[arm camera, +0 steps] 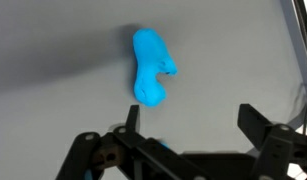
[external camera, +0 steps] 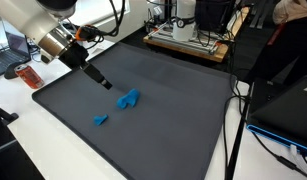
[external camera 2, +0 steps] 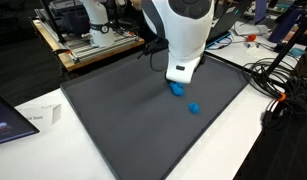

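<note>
Gripper: the gripper (external camera: 101, 82) hangs with its jaws spread wide and holds nothing; in the wrist view (arm camera: 191, 125) both fingers (arm camera: 131, 118) frame bare mat.
Thing nearest: the large blue piece (external camera: 128, 99) lies flat near the middle of the dark mat (external camera: 193, 120), well below the fingertips and apart from them; the wrist view shows it as a lumpy, curved shape (arm camera: 150, 67).
Second thing: the small blue piece (external camera: 100, 120) lies near the large one without touching it, well in from the mat's edges; both exterior views show the pair (external camera 2: 194, 108).
Support: the mat covers most of the white tabletop (external camera: 13, 150).
Progress: early, in my judgement; the gripper is still high above the large blue piece, but no contact is made and nothing is lifted or moved off the mat.
Left undone: the grasp itself and anything after it.
Writing: a partly readable printed label on the white card beside the mat; the blue pieces and the mat are plain, and the clutter past the far edge is too small to read.
</note>
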Robot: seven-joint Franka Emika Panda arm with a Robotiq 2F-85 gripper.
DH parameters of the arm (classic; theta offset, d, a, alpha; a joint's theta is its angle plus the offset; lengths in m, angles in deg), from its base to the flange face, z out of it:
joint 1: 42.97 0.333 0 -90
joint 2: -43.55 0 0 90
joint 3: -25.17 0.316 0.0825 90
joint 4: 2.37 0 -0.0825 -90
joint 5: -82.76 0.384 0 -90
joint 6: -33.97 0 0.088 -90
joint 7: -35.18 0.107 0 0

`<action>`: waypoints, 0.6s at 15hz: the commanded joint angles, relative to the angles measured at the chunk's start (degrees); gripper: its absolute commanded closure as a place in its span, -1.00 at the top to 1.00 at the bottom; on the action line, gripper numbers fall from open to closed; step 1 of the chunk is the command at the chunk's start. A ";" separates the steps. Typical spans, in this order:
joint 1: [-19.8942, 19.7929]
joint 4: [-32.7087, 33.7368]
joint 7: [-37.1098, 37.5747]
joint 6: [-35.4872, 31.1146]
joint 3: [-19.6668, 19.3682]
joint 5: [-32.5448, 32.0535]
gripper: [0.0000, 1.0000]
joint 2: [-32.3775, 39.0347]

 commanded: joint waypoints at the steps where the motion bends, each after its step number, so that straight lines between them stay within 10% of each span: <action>1: 3.15 -13.41 0.35 -7.67 -3.67 -0.75 1.00 -9.99; 9: 9.33 -34.01 1.36 -22.51 -6.85 -4.49 1.00 -25.83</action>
